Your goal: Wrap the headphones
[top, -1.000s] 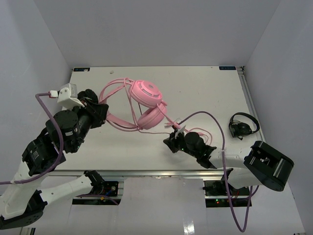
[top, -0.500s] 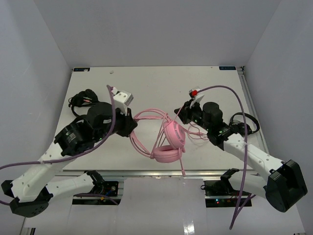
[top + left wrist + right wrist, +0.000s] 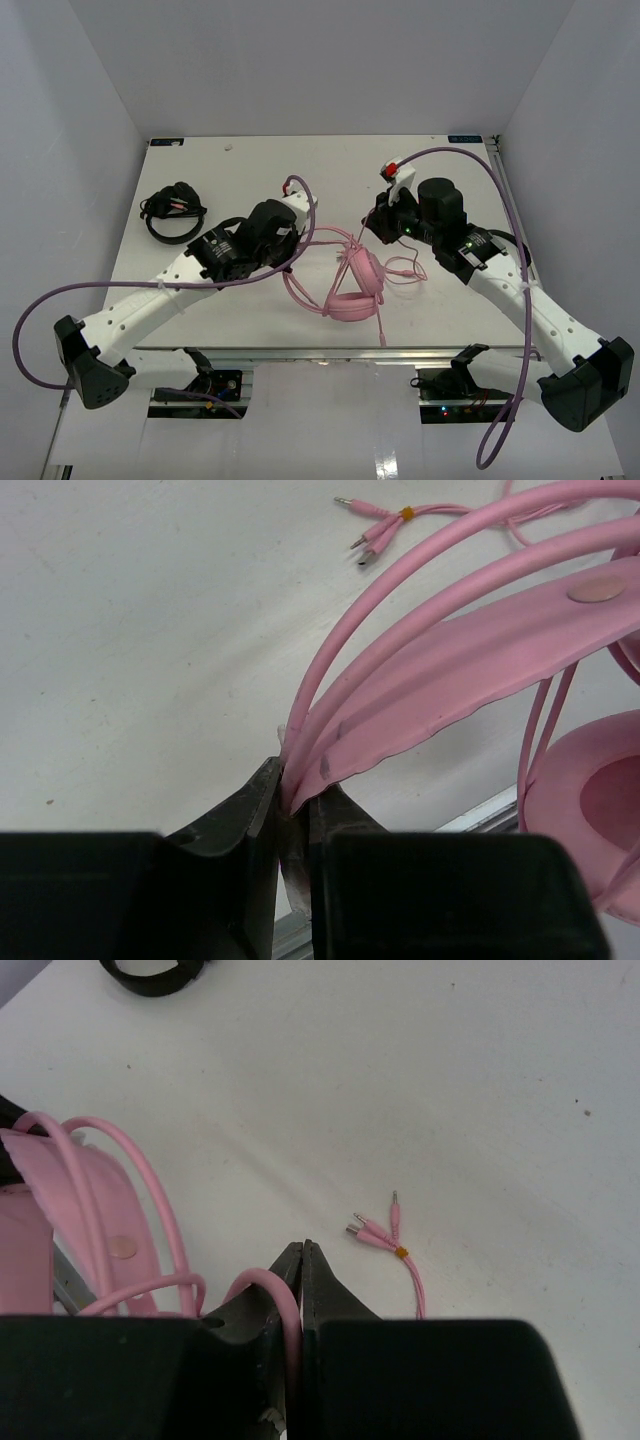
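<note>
There was one pink pair of headphones (image 3: 357,285), with one cable (image 3: 412,1280) that ended in three plugs (image 3: 372,1228). One black headset (image 3: 172,208) lay in plain view, well to the left of the headphones. Two arms flanked the headphones: one left arm (image 3: 150,300) and one right arm (image 3: 530,310).

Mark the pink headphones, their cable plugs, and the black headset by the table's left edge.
pink headphones (image 3: 365,272): top external view, on the far ear cup.
cable plugs (image 3: 371,1232): right wrist view, on the plug bodies.
black headset (image 3: 175,197): top external view, on its ear cup.
</note>
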